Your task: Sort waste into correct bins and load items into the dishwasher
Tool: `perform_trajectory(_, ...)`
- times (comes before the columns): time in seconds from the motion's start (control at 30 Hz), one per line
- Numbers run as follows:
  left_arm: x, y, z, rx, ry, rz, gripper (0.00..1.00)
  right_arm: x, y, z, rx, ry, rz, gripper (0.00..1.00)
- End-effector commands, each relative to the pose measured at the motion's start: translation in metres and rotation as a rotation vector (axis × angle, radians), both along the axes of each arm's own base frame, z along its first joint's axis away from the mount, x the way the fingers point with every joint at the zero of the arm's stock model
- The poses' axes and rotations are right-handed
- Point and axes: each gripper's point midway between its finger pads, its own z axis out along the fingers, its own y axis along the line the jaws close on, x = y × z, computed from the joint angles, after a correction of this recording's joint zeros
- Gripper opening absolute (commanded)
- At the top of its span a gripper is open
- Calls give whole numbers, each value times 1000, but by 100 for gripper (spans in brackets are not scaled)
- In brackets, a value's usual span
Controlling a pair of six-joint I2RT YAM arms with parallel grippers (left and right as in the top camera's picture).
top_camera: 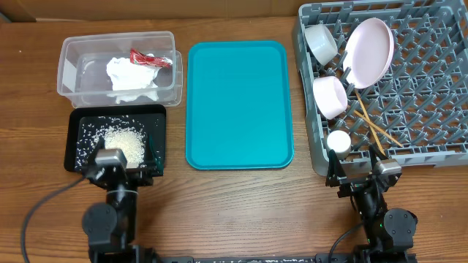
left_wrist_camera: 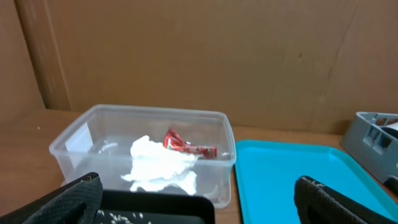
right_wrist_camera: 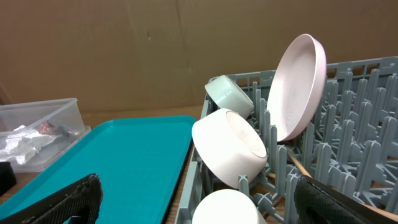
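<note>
Grey plastic dish rack (top_camera: 439,109) is taking up the upper right of the overhead frame, and we're seeing it loaded. The white plate (top_camera: 368,51) is standing on edge among the pegs. One bowl (top_camera: 322,42) is lying tipped in the rack's top left corner, and the second bowl (top_camera: 330,96) is sitting just below it. The little cup (top_camera: 338,140) is sitting near the rack's lower left corner, and the chopsticks (top_camera: 373,124) are lying slantwise across the lattice to its right.

Over at upper left, the clear tub (top_camera: 69,51) is holding the crumpled napkin (top_camera: 131,77), with the red wrapper (top_camera: 150,58) lying at its upper right edge. Right below the tub, the black tray (top_camera: 73,146) is carrying the rice (top_camera: 123,141): a heap in the middle and stray grains scattered toward the left. The teal serving tray (top_camera: 238,102) is sitting on the wooden desk (top_camera: 234,212) between the bins and the rack.

We're seeing the left pincer (left_wrist_camera: 198,186) hovering at the black tray's lower edge, fingers (left_wrist_camera: 74,199) spread wide apart. The right pincer (right_wrist_camera: 196,183) is hanging by the rack's lower left corner, close to the cup, its fingers (right_wrist_camera: 348,202) spread wide too.
</note>
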Motion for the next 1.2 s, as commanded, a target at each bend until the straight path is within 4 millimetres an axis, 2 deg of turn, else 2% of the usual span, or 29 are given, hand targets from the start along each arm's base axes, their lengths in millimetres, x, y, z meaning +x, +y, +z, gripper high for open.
perform_trajectory(0.0,-6,0,-9,-41,-40,7,100,0,0,-2,5,-3,-2,100)
perform_trajectory(0.33,-13,-1,-32,-34,-87,5,100,0,0,-2,5,-3,-2,100)
perform_trajectory(0.57,-12,-2,-78,-46,68,7,100,0,0,-2,5,-3,-2,100)
perform_trajectory(1.17,-12,-2,-78,-46,68,4,100,0,0,-2,5,-3,-2,100)
